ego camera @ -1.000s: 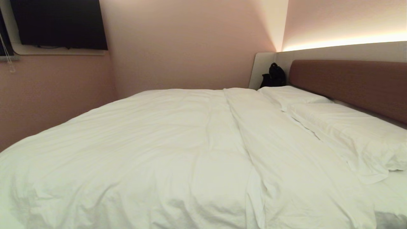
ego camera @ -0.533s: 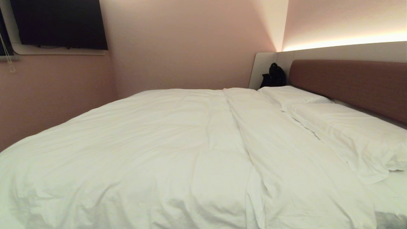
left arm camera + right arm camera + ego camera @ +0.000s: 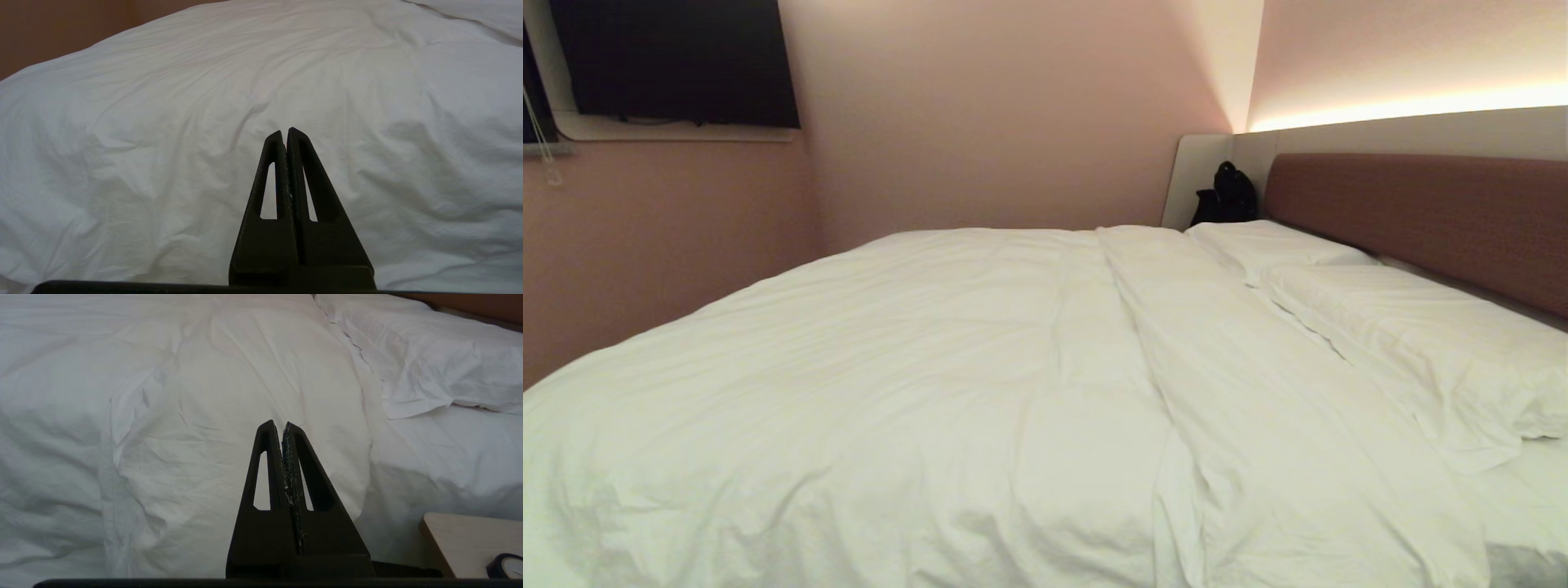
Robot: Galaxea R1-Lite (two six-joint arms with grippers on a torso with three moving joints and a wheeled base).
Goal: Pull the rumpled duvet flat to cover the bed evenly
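The duvet (image 3: pixel 947 392) lies spread over most of the bed (image 3: pixel 1515 498), its white cover creased and puffy, reaching from the near edge back toward the far wall. Along its headboard side runs a long folded band, and the edge of that band stops short of the two white pillows (image 3: pixel 1413 335), which lie one behind the other against the brownish-red headboard (image 3: pixel 1429 216). At the near right corner a strip of white sheet (image 3: pixel 1523 490) shows bare beside the duvet and below the nearer pillow. A black bag (image 3: pixel 1225 196) sits in the far corner by the pale side panel, and a dark screen (image 3: pixel 674 61) hangs on the wall to the left. Neither arm shows in the head view. In the left wrist view the left gripper (image 3: pixel 286 132) hovers before the duvet's rumpled surface, its two black fingers pressed together with nothing between them. In the right wrist view the right gripper (image 3: pixel 278 425) is likewise off the cloth, fingers together and empty, facing the duvet's folded edge with the nearer pillow beyond it. Beside the bed in that view stands a pale wooden counter (image 3: pixel 461 539) with a small round dark object (image 3: pixel 506 566) at its corner, too little of it in view to tell what it is.
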